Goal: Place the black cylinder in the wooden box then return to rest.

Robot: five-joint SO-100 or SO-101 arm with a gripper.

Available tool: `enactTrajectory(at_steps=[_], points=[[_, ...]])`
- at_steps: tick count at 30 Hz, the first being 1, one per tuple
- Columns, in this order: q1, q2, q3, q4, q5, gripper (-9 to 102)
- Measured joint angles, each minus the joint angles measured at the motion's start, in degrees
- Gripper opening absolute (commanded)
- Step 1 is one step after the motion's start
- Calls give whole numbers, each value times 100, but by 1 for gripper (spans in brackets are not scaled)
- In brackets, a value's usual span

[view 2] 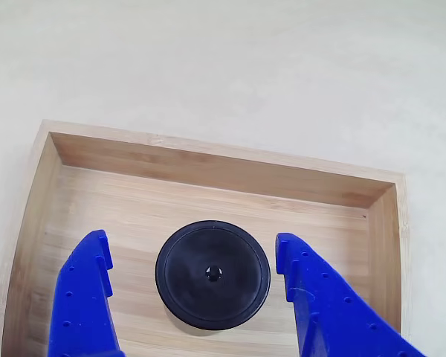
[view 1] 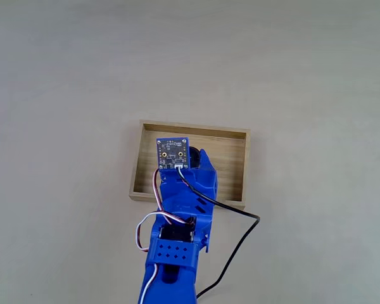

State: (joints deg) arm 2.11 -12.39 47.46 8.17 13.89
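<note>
Pale beige tabletop (view 1: 63, 76) filling the fixed view edge to edge, matte, with a faint fine grain. Even, soft light, slightly dimmer toward the far left corner. Same pale surface (view 2: 230, 67) across the far part of the other view, brighter there, smooth, no strong shadows

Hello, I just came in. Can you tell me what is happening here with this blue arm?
A blue robot arm reaches over a wooden box on a pale table. In the other view, the black cylinder stands upright on the box floor, between the two blue fingers of the tool. The tool is open, with a gap on each side of the cylinder, so nothing grips it now.
</note>
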Motion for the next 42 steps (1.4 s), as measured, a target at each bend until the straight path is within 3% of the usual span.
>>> enactTrajectory(at_steps=[10,19,27,35,42], points=[[0,-765,0,536,18,31],[-9,-1995,352,1494,-536,24],[-26,-3656,1274,2417,-896,17],[-255,-5766,2188,3551,-1090,0],[-299,-7233,2628,4579,-1090,0]])
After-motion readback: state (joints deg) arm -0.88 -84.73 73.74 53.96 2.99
